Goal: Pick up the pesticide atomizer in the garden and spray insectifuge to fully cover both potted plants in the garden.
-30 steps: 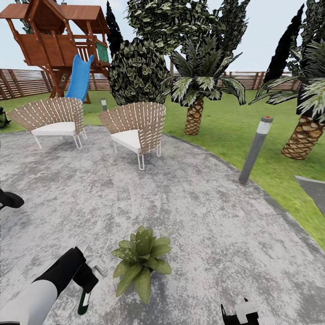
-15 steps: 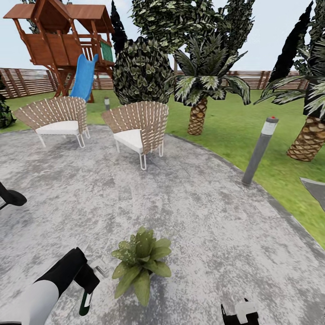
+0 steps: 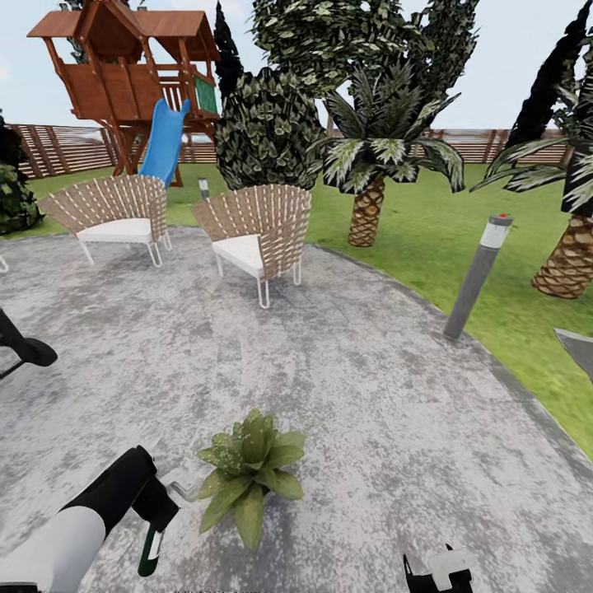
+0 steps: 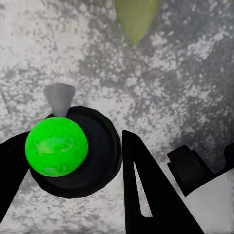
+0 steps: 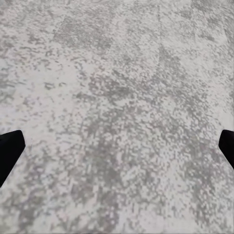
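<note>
Patio (image 3: 346, 395) paving spreads under us in the head view, with one potted plant (image 3: 247, 469) low in front, its pot hidden by the leaves. Just beside it on our left side, our left gripper (image 3: 156, 506) is clamped on the pesticide atomizer (image 3: 151, 550), the dark bottle hanging below the fingers and the pale trigger head (image 3: 181, 486) pointing at the leaves. Our left wrist view adds what the head view lacks: a bright green ball (image 4: 56, 146) sitting over the bottle's round dark end, black fingers (image 4: 146, 190) close on either side, and a leaf tip (image 4: 135, 17) at the frame's edge. Our right wrist view gives mottled paving (image 5: 117, 117) with two black fingertips (image 5: 9, 148) far apart, so that right gripper (image 5: 117, 146) is spread wide and holds nothing. Further off stand two woven chairs (image 3: 255, 235), a grey bollard lamp (image 3: 478, 276) at the patio rim, a palm (image 3: 375, 177), a wooden play tower (image 3: 123, 74) with a blue slide (image 3: 165, 144), and a slatted fence (image 3: 58, 148). Between us and the chairs the paving lies open; lawn (image 3: 428, 231) borders it on the right.
</note>
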Robot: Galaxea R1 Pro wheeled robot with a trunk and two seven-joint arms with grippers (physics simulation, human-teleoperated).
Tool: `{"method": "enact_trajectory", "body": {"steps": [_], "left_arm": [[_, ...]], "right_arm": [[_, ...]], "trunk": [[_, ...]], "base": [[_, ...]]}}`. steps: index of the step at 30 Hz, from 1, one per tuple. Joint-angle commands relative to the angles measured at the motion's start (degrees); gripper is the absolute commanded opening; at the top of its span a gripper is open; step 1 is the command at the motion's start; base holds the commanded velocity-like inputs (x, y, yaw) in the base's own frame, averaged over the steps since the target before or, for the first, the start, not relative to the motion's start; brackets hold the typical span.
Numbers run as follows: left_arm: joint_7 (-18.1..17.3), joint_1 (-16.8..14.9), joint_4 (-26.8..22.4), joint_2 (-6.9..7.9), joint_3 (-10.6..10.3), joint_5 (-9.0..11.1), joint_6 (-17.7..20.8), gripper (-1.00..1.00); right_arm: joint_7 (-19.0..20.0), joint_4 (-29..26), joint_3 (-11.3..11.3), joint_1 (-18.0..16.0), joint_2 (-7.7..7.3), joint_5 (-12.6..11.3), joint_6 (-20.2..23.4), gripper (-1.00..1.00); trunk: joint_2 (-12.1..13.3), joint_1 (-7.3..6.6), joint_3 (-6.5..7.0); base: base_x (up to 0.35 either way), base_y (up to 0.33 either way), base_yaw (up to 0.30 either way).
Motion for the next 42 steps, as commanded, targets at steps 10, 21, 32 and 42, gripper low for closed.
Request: {"method": "enact_trajectory", "body": {"steps": [10,21,32,42], "left_arm": [[-1.45,-0.18,0.44,-0.38,-0.42,-4.85,0.95,-1.0],[-2.97,-0.11,0.44,-0.41,-0.48,-5.01,0.99,-1.0],[-2.89,-0.12,0.43,-0.51,-0.41,-5.11,0.9,-1.0],[-2.97,-0.14,0.5,-0.84,0.04,-4.97,0.81,-1.0]], "right_arm": [[-0.39,0.07,-0.21,-0.04,0.0,0.62,-0.14,1.0],[-0.39,0.07,-0.21,-0.04,0.0,0.62,-0.14,1.0],[-0.39,0.08,-0.21,-0.04,0.0,0.62,-0.14,1.0],[-0.39,0.1,-0.21,-0.04,0.0,0.65,-0.14,1.0]], "trunk": [[-0.02,-0.01,-0.05],[-0.02,-0.01,-0.05],[-0.02,-0.01,-0.05],[-0.02,-0.01,-0.05]], "base": [[-0.001,0.0,0.046],[0.094,0.036,0.0],[0.225,0.042,0.006],[0.002,0.0,0.238]]}}
